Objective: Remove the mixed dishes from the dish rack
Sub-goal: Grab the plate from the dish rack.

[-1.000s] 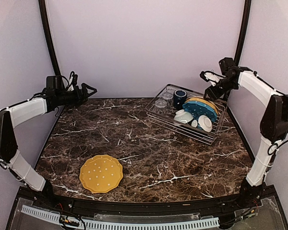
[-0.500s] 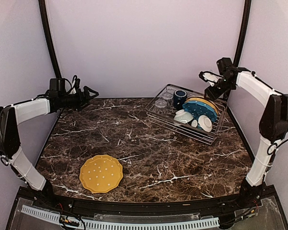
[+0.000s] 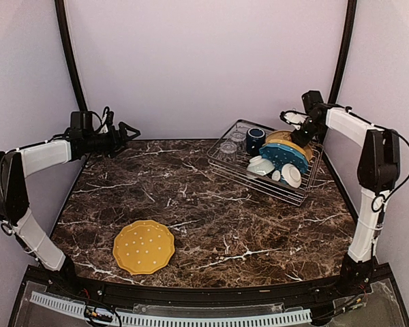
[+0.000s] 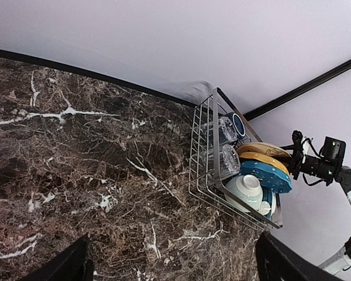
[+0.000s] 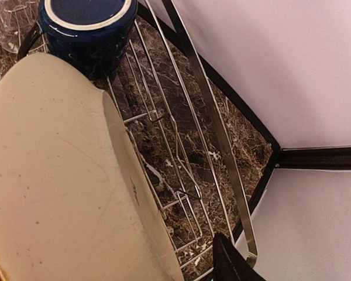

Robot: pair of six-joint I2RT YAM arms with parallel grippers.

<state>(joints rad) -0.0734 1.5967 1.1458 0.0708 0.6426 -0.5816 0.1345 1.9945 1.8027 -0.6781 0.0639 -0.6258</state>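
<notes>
The dish rack point(image 3: 255, 178) stands at the back right and holds a navy mug point(image 3: 255, 139), clear glass tumblers point(image 3: 228, 147), white bowls point(image 3: 261, 165), a blue dotted plate point(image 3: 284, 158) and a mustard plate behind it. A second mustard plate point(image 3: 143, 246) lies flat on the table at the front left. My right gripper point(image 3: 298, 135) is low at the rack's back right corner. In the right wrist view the cream plate point(image 5: 52, 175) fills the left, one finger point(image 5: 234, 264) sits just right of its rim without touching, and the other finger is hidden. My left gripper point(image 3: 127, 131) is open and empty, raised over the back left.
The marble table point(image 3: 211, 211) ends at a black edge against the lilac walls. The rack's back rim point(image 5: 213, 123) runs close to the right wall corner. The left wrist view shows the rack point(image 4: 206, 146) and my right arm point(image 4: 322, 167) beyond it.
My right gripper has moved down and left, from above the rack's corner to beside the cream plate. My left arm shifted slightly, then stayed still.
</notes>
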